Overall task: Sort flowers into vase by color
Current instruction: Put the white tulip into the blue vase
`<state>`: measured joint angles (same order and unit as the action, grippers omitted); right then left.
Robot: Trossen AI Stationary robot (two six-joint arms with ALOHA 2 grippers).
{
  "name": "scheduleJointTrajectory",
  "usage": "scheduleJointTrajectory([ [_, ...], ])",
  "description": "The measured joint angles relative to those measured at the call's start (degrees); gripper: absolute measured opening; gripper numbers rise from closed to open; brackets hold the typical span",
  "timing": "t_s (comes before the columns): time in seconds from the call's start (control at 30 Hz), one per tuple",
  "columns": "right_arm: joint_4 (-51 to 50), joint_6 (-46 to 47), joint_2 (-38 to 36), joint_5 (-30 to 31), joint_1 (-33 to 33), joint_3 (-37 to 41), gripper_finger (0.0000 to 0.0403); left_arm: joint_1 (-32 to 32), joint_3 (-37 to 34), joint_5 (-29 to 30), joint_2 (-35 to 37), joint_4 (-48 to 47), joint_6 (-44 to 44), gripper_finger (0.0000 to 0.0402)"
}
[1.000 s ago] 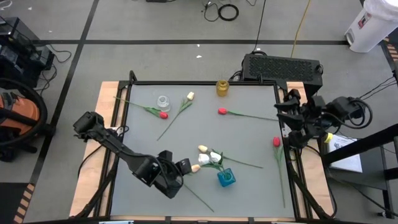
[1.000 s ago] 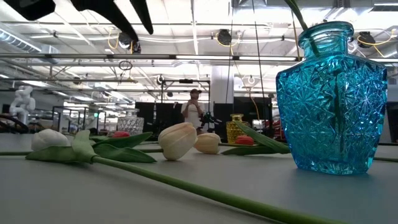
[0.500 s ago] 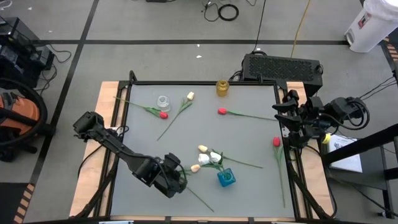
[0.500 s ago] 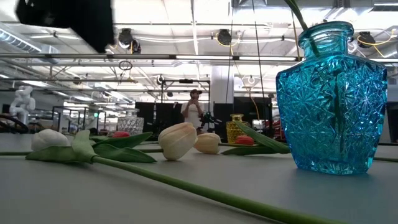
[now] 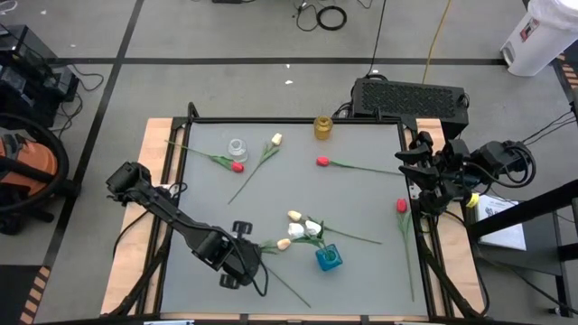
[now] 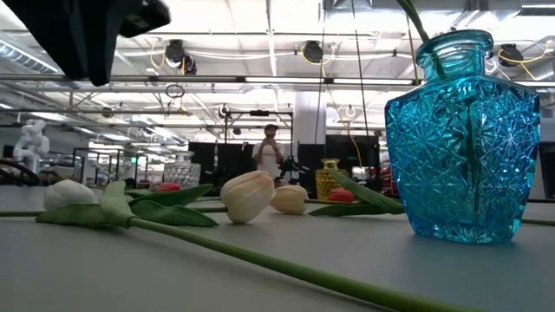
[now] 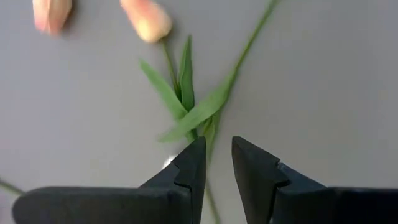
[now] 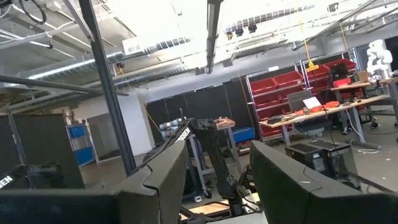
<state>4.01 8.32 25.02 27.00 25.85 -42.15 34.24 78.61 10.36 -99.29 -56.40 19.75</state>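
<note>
Near the table's front, white and cream flowers (image 5: 293,218) lie by the blue vase (image 5: 328,258), which has a green stem (image 6: 473,130) standing in it. My left gripper (image 7: 217,158) points down, open by a narrow gap, just above crossed stems and leaves (image 7: 193,115). It touches nothing that I can see. Two cream heads (image 7: 146,18) lie beyond it. In the high view my left gripper (image 5: 246,267) is left of the vase. Red flowers (image 5: 322,162) and another cream one (image 5: 275,139) lie flat farther back. My right gripper (image 8: 217,155) is open, raised off the table's right edge.
A yellow vase (image 5: 322,126) stands at the far edge and a clear vase (image 5: 237,146) at the far left. One red flower (image 5: 401,206) lies along the right edge. A person (image 6: 270,152) stands far off in the room behind.
My left gripper has rolled about its own axis by about a third of a turn and tipped more steeply downward over the stems left of the blue vase. In the low view its fingers have swung left, near the top corner of the picture. The flowers have not moved.
</note>
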Motion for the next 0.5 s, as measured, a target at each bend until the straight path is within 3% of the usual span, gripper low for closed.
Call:
scheduleJointTrajectory([
  [0.1, 0.00, -0.13, 0.00, -0.02, 0.01, 0.00, 0.0169, -0.33, 0.00, 0.31, 0.00, 1.23, -5.10, 0.0086],
  [0.5, 0.00, -0.07, 0.00, -0.02, 0.01, 0.00, 0.0169, -0.35, -0.10, 0.38, -0.15, 6.08, -8.65, 0.0086],
])
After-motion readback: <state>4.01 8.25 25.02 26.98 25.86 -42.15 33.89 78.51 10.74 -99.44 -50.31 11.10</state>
